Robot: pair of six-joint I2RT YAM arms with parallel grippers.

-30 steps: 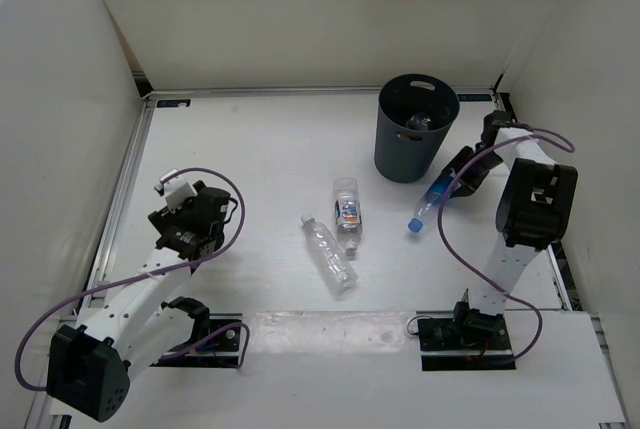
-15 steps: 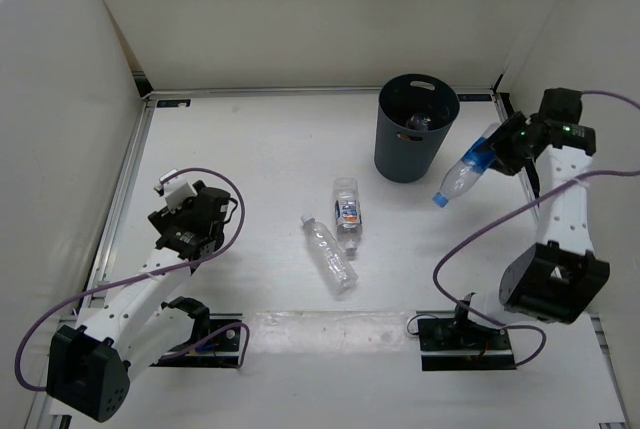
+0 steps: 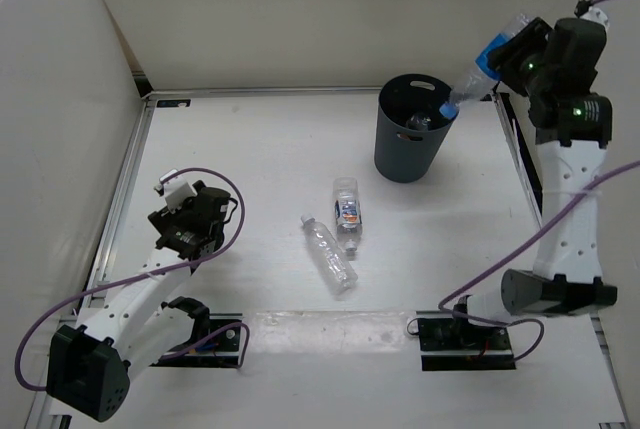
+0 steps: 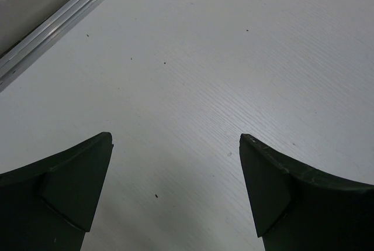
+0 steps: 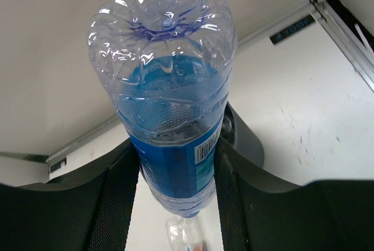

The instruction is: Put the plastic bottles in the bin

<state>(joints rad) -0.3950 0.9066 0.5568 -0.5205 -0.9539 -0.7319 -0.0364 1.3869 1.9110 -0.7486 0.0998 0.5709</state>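
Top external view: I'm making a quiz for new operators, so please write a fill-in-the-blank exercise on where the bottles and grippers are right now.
1. The right gripper holds the blue bottle tilted, cap lowest, at the right rim of the ____.
2. ____ bottles, the plain bottle and the orange-labelled bottle, lie on the table.
3. The left gripper is ____ and holds nothing.
Missing words: bin; Two; open.
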